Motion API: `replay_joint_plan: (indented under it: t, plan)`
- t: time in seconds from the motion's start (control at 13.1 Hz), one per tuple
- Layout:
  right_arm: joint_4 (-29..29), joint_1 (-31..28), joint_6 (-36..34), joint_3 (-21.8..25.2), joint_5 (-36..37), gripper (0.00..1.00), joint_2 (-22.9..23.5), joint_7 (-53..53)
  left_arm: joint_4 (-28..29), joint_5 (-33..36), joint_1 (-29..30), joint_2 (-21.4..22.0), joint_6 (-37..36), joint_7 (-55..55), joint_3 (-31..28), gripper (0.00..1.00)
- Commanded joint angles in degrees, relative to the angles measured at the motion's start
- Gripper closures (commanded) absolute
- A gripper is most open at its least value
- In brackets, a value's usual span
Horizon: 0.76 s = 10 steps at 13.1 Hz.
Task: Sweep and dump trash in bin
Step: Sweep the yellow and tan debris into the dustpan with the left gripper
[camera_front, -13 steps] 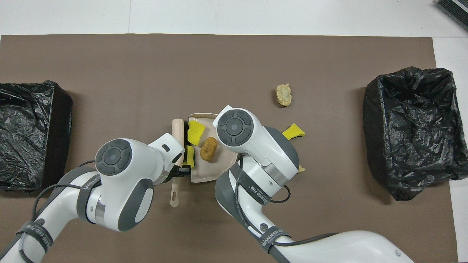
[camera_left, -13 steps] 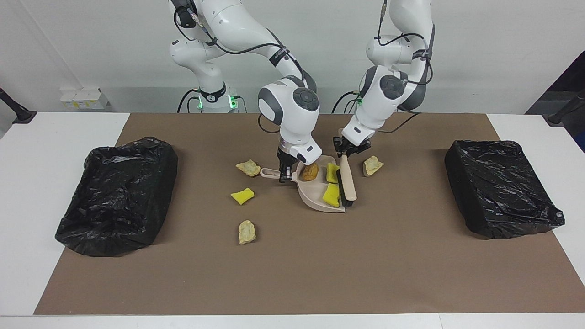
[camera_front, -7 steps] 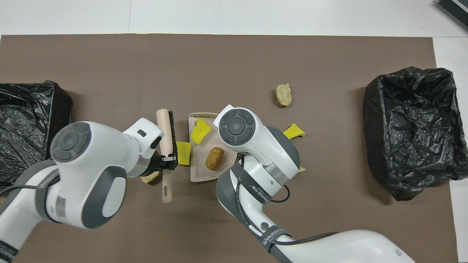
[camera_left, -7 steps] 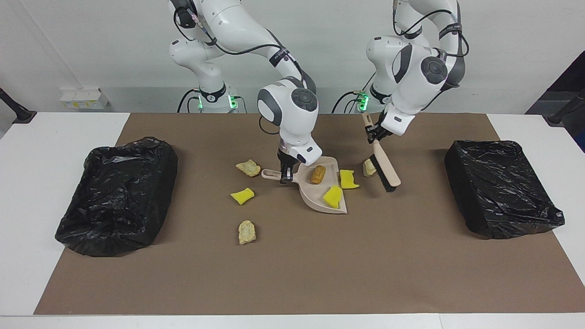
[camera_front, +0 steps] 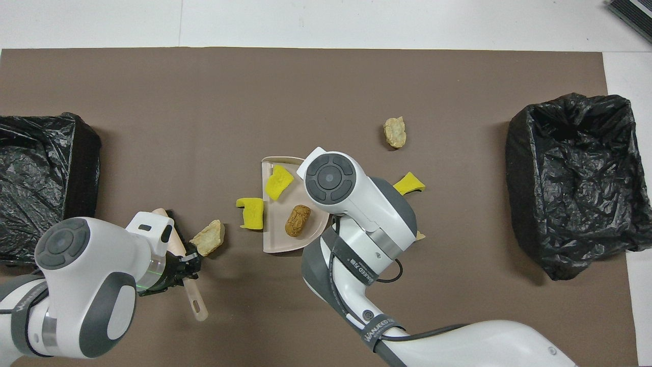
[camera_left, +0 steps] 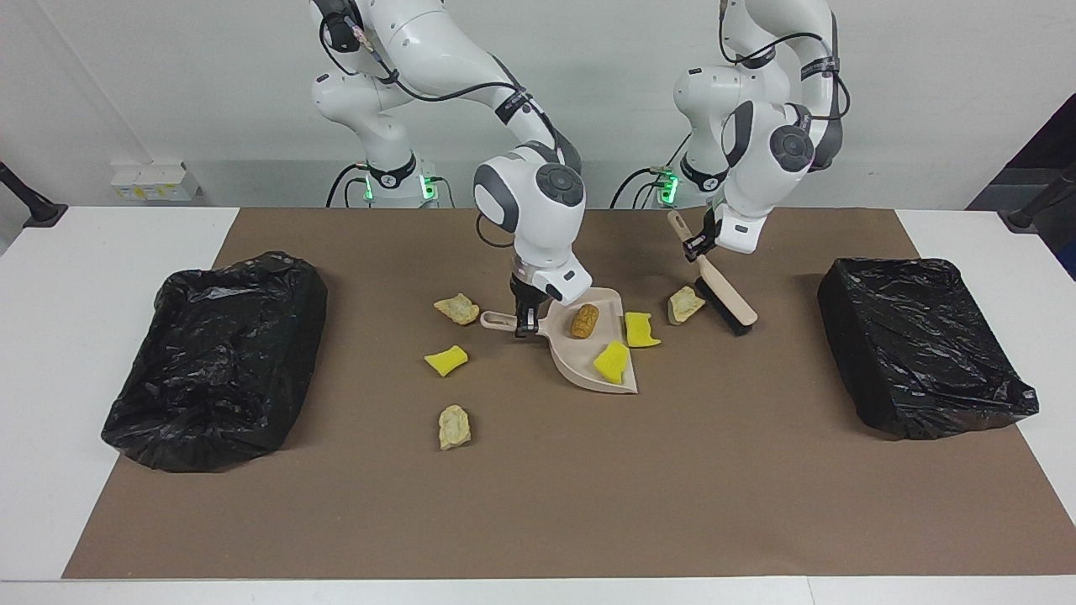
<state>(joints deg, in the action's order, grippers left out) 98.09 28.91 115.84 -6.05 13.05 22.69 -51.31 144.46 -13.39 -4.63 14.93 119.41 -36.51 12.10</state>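
Beige plastic, the dustpan (camera_left: pixel 593 353) lies mid-table where it was, its handle clamped in the right gripper (camera_left: pixel 525 323); the orange-brown lump (camera_left: pixel 584 321) and one yellow sponge bit (camera_left: pixel 612 362) sit in it. The second sponge bit (camera_left: pixel 640 329), inside the pan a second ago, now lies just off its edge. The left gripper (camera_left: pixel 696 248), closed on the brush (camera_left: pixel 723 296), has swung toward the left arm's end, bristles beside a beige chunk (camera_left: pixel 685 304). Three more pieces (camera_left: pixel 454 426) lie scattered toward the right arm's end.
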Motion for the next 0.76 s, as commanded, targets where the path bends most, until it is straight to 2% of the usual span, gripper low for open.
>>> replay_joint_plan:
  t: [0.0, 0.15, 0.31, 0.53, 0.69]
  plan:
    - [1.6, -0.3, 1.1, -0.2, -0.1, 1.0, -0.7, -0.7, 2.2, -0.1, -2.5, -0.7, 6.5, -2.3, 2.8, 1.0]
    - [1.4, 0.0, 1.2, -0.2, -0.1, 1.0, -0.7, -0.7, 0.7, -0.9, -4.0, -3.2, 11.7, -1.4, 5.7, 1.0]
    - [1.4, 0.1, 1.6, -0.2, -0.4, 1.0, -0.6, -0.4, -2.0, -1.1, -8.3, -9.1, 17.0, -0.9, 6.1, 1.0]
    - [1.4, 0.8, 2.5, -0.2, -0.6, 1.0, 0.2, 1.2, -7.4, -1.1, -8.2, -12.4, 18.6, 5.4, 10.0, 1.0]
    - [1.4, 0.8, 2.6, -0.2, -0.6, 1.0, 0.3, 1.7, -8.5, -1.1, -8.2, -13.1, 18.7, 8.0, 10.6, 1.0]
